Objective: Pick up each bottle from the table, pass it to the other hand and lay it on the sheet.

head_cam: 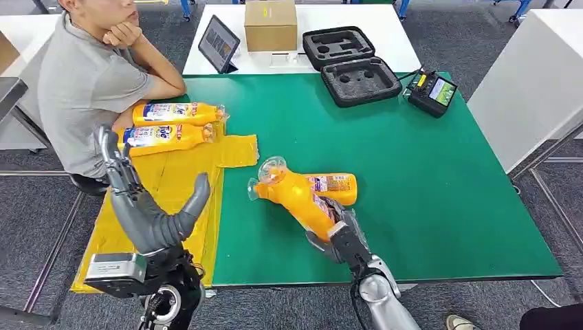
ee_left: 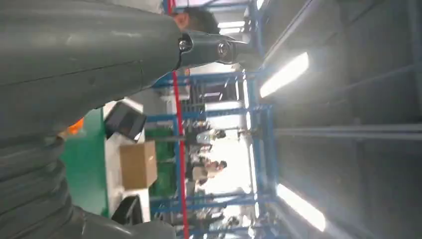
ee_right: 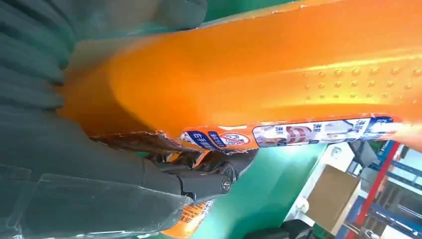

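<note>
1. Bottles come first: two orange bottles lie side by side on the yellow sheet (head_cam: 172, 185) at the surface's left edge, about 10 o'clock from the surface's middle; the far bottle (head_cam: 177, 112) sits just beyond the near bottle (head_cam: 167, 135), caps pointing right.
2. A third orange bottle, the held bottle (head_cam: 297, 196), is tilted above the green surface (head_cam: 426, 185), its clear cap end toward 11 o'clock and its base down in the right hand (head_cam: 335, 234).
3. The right hand grips that base from the 5 o'clock side; in the right wrist view the orange body (ee_right: 259, 74) presses against the palm, with dark fingers (ee_right: 209, 181) wrapped beneath the label.
4. A fourth bottle, the lying bottle (head_cam: 335, 187), rests flat on the green surface just behind the held one, at about 11 o'clock from the right hand.
5. The left hand (head_cam: 148, 206) is raised over the sheet's near part, fingers spread and upright, holding nothing; the held bottle is at its 3 o'clock, apart from it.
6. A person in a grey shirt (head_cam: 82, 82) sits at the surface's left side, beside the sheet.
7. Farther back stand a cardboard box (head_cam: 270, 25), a tablet (head_cam: 218, 44), an opened black foam case (head_cam: 350, 65) and a small device with a screen (head_cam: 432, 91).
</note>
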You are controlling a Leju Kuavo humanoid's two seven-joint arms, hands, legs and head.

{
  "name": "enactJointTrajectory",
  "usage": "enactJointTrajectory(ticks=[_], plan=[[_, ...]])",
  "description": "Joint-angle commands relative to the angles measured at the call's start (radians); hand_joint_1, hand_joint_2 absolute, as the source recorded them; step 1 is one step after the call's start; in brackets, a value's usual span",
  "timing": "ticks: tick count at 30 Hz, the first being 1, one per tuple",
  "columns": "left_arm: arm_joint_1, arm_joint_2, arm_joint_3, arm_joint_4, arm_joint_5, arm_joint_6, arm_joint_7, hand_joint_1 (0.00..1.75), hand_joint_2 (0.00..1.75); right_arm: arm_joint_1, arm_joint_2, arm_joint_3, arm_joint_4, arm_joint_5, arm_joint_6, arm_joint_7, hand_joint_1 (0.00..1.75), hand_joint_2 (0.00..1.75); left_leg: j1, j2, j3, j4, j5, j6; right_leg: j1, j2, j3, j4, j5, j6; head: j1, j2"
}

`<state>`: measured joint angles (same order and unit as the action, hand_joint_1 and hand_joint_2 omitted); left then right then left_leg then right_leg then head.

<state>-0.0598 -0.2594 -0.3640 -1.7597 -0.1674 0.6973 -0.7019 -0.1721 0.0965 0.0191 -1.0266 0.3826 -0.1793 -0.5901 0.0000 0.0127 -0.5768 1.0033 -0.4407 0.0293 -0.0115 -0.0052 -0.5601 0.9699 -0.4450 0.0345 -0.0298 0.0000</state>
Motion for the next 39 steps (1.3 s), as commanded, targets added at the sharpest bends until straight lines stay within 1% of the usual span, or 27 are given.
enactJointTrajectory(ticks=[1,2,3,5,6,7,11,12,14,15,24,29,33,35,39], plan=[[-0.057,0.053,-0.080,0.205,0.052,-0.011,0.004,0.00,1.75,0.002,0.008,0.026,-0.075,-0.028,-0.026,0.000,1.75,1.75,0.000,-0.002,0.002,-0.001,0.000,-0.002,0.000,-0.001,0.002,-0.001,0.000,-0.001,0.000,0.000],[-0.057,0.071,-0.107,0.216,0.079,0.001,0.004,0.00,1.75,0.006,0.006,0.031,-0.090,-0.031,-0.024,-0.001,1.75,1.75,0.000,-0.002,0.001,-0.001,0.001,-0.001,0.000,-0.001,0.001,-0.001,0.000,-0.001,0.000,0.000],[-0.075,0.070,-0.126,0.277,0.101,-0.007,0.004,0.00,1.75,0.020,0.010,0.035,-0.128,-0.042,-0.027,-0.011,1.75,1.75,0.000,-0.002,0.001,-0.001,0.000,-0.002,0.000,-0.001,0.002,-0.001,0.000,-0.001,0.000,0.000],[-0.080,0.087,-0.151,0.302,0.139,-0.003,0.004,0.00,1.75,0.041,0.013,0.042,-0.177,-0.049,-0.022,-0.006,1.75,1.75,0.000,-0.004,0.001,-0.001,0.001,-0.002,0.000,-0.003,0.002,-0.001,-0.001,-0.002,0.000,0.000],[-0.073,0.090,-0.154,0.302,0.141,-0.006,0.004,0.00,1.75,0.052,0.010,0.049,-0.198,-0.052,-0.021,-0.009,1.75,1.75,0.000,-0.001,0.001,-0.001,0.000,-0.002,-0.001,0.000,0.001,-0.001,0.000,-0.001,0.000,0.000],[-0.072,0.094,-0.161,0.316,0.138,-0.009,0.004,0.00,1.75,0.060,0.006,0.061,-0.221,-0.063,-0.021,-0.013,1.75,1.75,0.000,-0.002,0.001,-0.001,0.000,-0.002,0.000,-0.001,0.002,-0.001,0.000,-0.002,0.000,0.000],[-0.073,0.089,-0.152,0.354,0.148,-0.029,0.004,0.00,1.75,0.065,-0.003,0.087,-0.255,-0.072,-0.026,-0.012,1.75,1.75,-0.001,-0.002,0.000,-0.001,0.000,-0.001,-0.001,-0.001,0.000,-0.001,0.000,-0.001,0.000,0.000],[-0.079,0.093,-0.156,0.380,0.158,-0.027,0.004,0.00,1.75,0.060,-0.006,0.093,-0.259,-0.074,-0.029,0.002,1.75,1.75,0.000,-0.001,0.000,-0.001,0.000,-0.002,0.000,-0.001,0.000,-0.001,0.000,-0.001,0.000,0.000],[-0.082,0.081,-0.140,0.403,0.166,-0.051,0.004,0.00,1.75,0.055,-0.009,0.101,-0.253,-0.079,-0.031,-0.002,1.75,1.75,-0.001,-0.001,0.000,-0.001,0.000,-0.001,-0.001,0.000,-0.001,-0.001,0.000,-0.001,0.000,0.000],[-0.077,0.058,-0.101,0.432,0.146,-0.097,0.004,0.00,1.75,0.047,-0.018,0.120,-0.246,-0.096,-0.035,0.004,1.75,1.75,0.000,-0.001,0.000,-0.001,0.000,-0.002,0.000,0.000,0.000,-0.001,0.000,-0.001,0.000,0.000],[-0.085,0.052,-0.084,0.453,0.180,-0.123,0.004,0.00,1.75,0.022,-0.005,0.145,-0.186,-0.096,-0.023,-0.004,1.75,1.75,0.000,0.000,-0.001,-0.001,0.000,-0.002,0.000,0.001,-0.001,-0.001,0.000,-0.001,0.000,0.000],[-0.087,0.027,-0.059,0.505,0.222,-0.281,0.004,0.00,1.75,-0.010,-0.007,0.166,-0.135,-0.107,-0.022,-0.023,1.75,1.75,0.000,0.000,-0.001,-0.001,0.000,-0.001,0.000,0.001,-0.001,-0.001,0.000,-0.001,0.000,0.000],[-0.087,0.027,-0.059,0.505,0.222,-0.281,0.004,0.00,1.75,-0.010,-0.007,0.166,-0.135,-0.107,-0.022,-0.023,1.75,1.75,0.000,0.000,-0.001,-0.001,0.000,-0.002,0.000,0.001,0.000,-0.001,0.000,-0.001,0.000,0.000],[-0.093,0.010,-0.040,0.532,0.253,-0.343,0.004,0.00,1.75,-0.025,-0.002,0.182,-0.097,-0.101,-0.018,-0.022,1.75,1.75,0.000,0.000,-0.002,-0.001,0.000,-0.001,0.000,0.000,-0.002,-0.001,0.000,-0.001,0.000,0.000],[-0.100,0.007,-0.037,0.537,0.249,-0.347,0.004,0.00,1.75,-0.033,0.003,0.192,-0.073,-0.096,-0.016,-0.022,1.75,1.75,0.000,0.001,-0.002,-0.001,0.000,-0.001,0.000,0.001,-0.001,-0.001,0.001,-0.001,0.000,0.000]])
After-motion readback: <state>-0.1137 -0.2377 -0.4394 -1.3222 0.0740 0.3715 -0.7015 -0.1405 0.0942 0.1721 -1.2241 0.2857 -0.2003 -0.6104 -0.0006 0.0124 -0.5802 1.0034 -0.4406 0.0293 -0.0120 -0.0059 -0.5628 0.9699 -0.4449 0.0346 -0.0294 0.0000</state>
